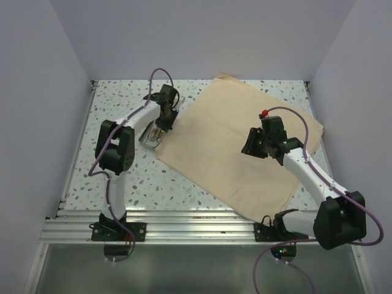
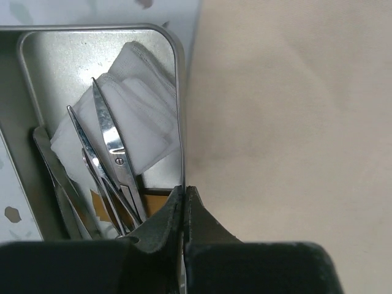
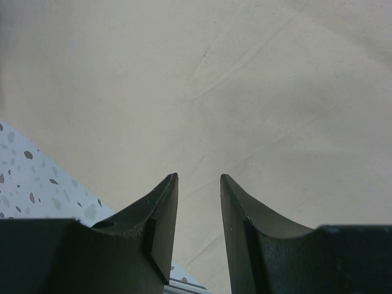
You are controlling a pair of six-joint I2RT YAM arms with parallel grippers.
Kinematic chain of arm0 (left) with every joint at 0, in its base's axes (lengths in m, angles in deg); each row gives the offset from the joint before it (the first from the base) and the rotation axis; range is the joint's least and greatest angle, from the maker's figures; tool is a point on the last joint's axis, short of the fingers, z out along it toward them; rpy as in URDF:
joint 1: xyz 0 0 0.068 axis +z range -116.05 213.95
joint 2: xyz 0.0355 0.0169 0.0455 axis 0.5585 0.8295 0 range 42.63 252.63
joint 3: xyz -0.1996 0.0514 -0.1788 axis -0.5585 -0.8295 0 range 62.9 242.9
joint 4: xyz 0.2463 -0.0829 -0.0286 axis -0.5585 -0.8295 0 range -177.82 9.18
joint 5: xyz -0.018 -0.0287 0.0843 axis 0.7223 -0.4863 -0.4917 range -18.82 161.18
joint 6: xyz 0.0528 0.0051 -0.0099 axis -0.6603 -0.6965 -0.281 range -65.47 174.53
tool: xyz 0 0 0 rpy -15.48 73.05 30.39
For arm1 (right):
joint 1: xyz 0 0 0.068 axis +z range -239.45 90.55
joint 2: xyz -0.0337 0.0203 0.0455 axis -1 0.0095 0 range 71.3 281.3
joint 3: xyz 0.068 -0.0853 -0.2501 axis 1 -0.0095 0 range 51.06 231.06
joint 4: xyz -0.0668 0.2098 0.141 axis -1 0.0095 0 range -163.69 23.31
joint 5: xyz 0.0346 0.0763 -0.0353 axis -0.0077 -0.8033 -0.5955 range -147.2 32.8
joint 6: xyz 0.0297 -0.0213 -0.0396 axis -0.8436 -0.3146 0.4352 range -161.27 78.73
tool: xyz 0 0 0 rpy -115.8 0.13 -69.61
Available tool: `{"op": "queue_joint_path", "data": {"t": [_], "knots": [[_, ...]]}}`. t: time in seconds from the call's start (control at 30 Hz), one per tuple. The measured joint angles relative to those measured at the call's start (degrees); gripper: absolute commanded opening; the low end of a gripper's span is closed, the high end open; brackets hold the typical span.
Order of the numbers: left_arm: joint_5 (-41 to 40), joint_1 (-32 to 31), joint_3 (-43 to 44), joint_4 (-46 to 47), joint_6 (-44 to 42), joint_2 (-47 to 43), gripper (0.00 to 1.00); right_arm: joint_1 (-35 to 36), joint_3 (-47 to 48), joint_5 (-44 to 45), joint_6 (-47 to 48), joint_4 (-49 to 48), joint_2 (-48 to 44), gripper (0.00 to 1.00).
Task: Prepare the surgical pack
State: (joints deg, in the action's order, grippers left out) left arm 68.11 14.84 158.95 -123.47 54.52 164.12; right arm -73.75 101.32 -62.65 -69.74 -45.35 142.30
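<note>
While the cloth [image 1: 239, 147] lies spread flat and unfolded on the speckled table [image 1: 86, 159], turned cornerwise so that one corner points at the back wall, the tray [image 1: 149, 138] is just off its left edge, unwrapped. The left gripper [image 1: 160, 125] reaches down over the tray from the left side. In the left wrist view its two fingers are pressed together on the tray's thin right wall, one finger inside the tray and one outside, with the wall running up between them. From that view it cannot be told whether the tray rests on the table or is lifted. A narrow strip of table shows between the tray's far corner and the cloth, and it narrows toward the fingers.

Inside the tray a folded white gauze [image 2: 131, 116] lies against the right wall. A pair of scissors [image 2: 113, 147] lies across it, tips pointing away from the gripper. More slim steel tools [image 2: 58, 184] lie to the left of the scissors, their near ends hidden behind the gripper.

The right gripper [image 1: 252, 147] hangs over the right half of the cloth, well apart from the tray. In the right wrist view its fingers stand apart with nothing between them, and plain, lightly creased cloth fills the view beyond, with a patch of table at lower left
</note>
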Motion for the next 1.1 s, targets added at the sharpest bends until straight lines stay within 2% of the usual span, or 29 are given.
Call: {"op": "queue_joint_path", "data": {"t": [0.17, 0.3, 0.5, 0.67, 0.87, 0.97, 1.0, 1.1], "knots": [[1.2, -7.1, 7.9, -3.6, 0.1, 0.0, 0.0, 0.0, 1.9, 2.4, -0.8, 2.2, -0.3, 0.36], [4.8, -14.0, 17.4, -5.3, 0.5, 1.4, 0.0, -0.4, 5.5, 7.8, -2.8, 6.0, -2.1, 0.36], [9.2, -23.1, 33.9, -6.5, 1.0, 12.2, 0.0, -4.6, 10.3, 12.4, -4.1, 8.9, -6.6, 0.36], [12.3, -27.6, 35.7, -6.7, 2.1, 18.7, 0.0, -7.1, 10.8, 13.4, -4.7, 10.4, -9.3, 0.36], [13.8, -29.5, 35.7, -6.7, 2.5, 21.1, 0.0, -7.5, 9.2, 12.9, -4.9, 10.4, -9.6, 0.36], [14.0, -29.6, 35.7, -6.4, 2.5, 21.1, 0.18, -7.5, 8.2, 12.1, -4.9, 10.3, -9.6, 0.36], [14.0, -29.6, 35.7, -6.4, 2.5, 21.1, 0.3, -7.5, 7.8, 11.9, -5.0, 10.1, -9.6, 0.36], [13.8, -29.6, 35.7, -6.2, 2.5, 21.0, 0.46, -7.5, 6.6, 10.8, -5.2, 9.6, -9.6, 0.36]]}}
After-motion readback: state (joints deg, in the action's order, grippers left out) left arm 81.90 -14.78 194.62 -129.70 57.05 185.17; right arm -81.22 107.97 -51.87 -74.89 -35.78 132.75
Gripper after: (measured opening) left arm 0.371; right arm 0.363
